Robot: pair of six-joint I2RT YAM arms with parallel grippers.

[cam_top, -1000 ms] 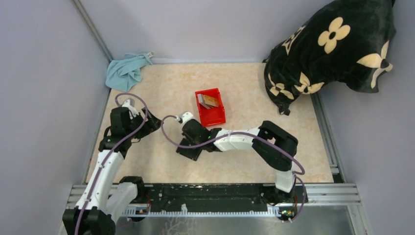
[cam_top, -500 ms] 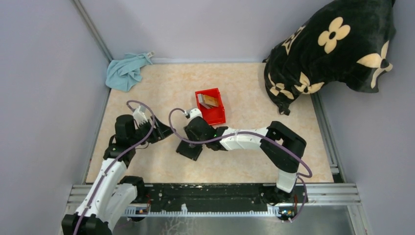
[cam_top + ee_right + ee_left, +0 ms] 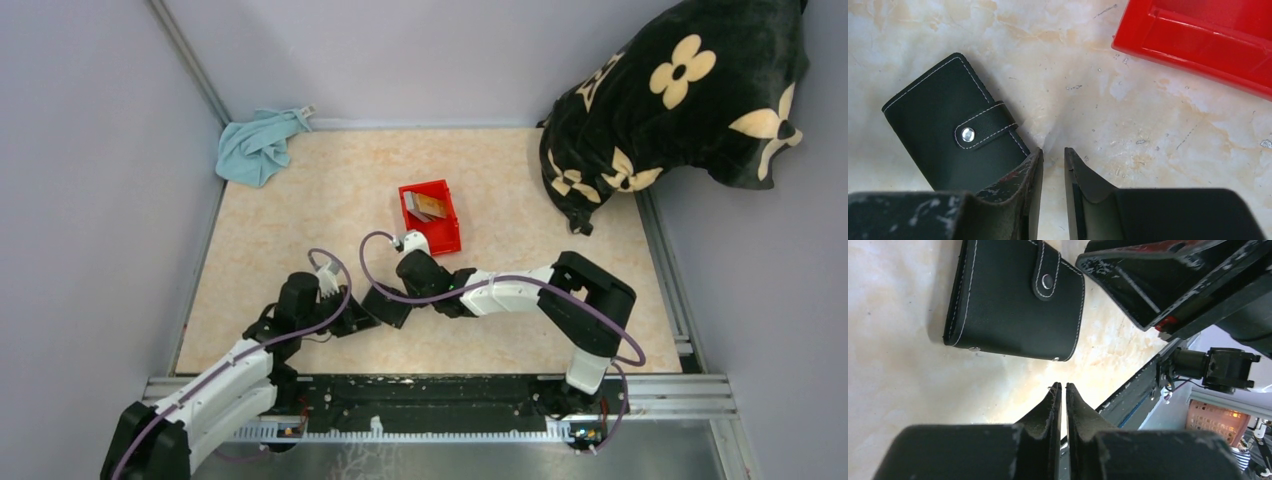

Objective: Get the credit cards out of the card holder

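The card holder (image 3: 948, 132) is a black stitched wallet, folded shut with its snap strap fastened, lying flat on the marbled table. My right gripper (image 3: 1053, 152) hovers just right of it, jaws a small gap apart with only table between them. In the left wrist view the card holder (image 3: 1008, 305) lies ahead of my left gripper (image 3: 1063, 386), whose jaws are pressed almost together on nothing. From above, both grippers meet at the wallet near the table's front middle. Tan and grey credit cards (image 3: 424, 206) lie in the red bin (image 3: 445, 235).
A light blue cloth (image 3: 258, 145) lies crumpled in the far left corner. A black flowered pillow (image 3: 680, 95) fills the far right corner. The red bin's wall (image 3: 1198, 42) stands close beyond my right gripper. The metal rail (image 3: 440, 395) runs along the near edge.
My left arm has swung from the table's left side to the wallet, and its jaws have closed. The right gripper has opened a little and drawn back slightly.
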